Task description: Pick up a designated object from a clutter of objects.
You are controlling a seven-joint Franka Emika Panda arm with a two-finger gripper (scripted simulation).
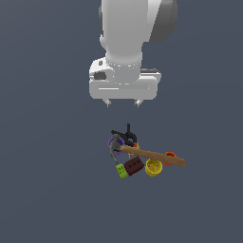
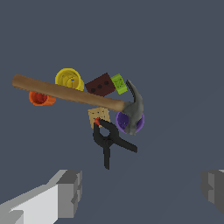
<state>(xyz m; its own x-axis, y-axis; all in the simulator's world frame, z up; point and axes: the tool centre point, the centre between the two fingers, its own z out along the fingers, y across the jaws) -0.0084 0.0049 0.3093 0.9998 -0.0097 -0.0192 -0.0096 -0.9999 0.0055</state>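
Observation:
The hammer (image 1: pixel 152 154) has a long brown wooden handle and a dark grey head; it lies across the top of the clutter, its head toward the exterior view's left. In the wrist view the hammer (image 2: pixel 70 93) rests over the purple cup (image 2: pixel 139 124) and the tan block (image 2: pixel 98 115). My gripper (image 1: pixel 123 102) hangs open and empty well above the pile, touching nothing. Its two grey fingers (image 2: pixel 70 192) show at the edge of the wrist view, wide apart.
Around the hammer lie a black clamp (image 2: pixel 109 140), a yellow cup (image 2: pixel 68 79), an orange cup (image 2: pixel 40 99), a dark red brick (image 2: pixel 100 85) and a green brick (image 2: pixel 118 83). The floor is plain dark grey.

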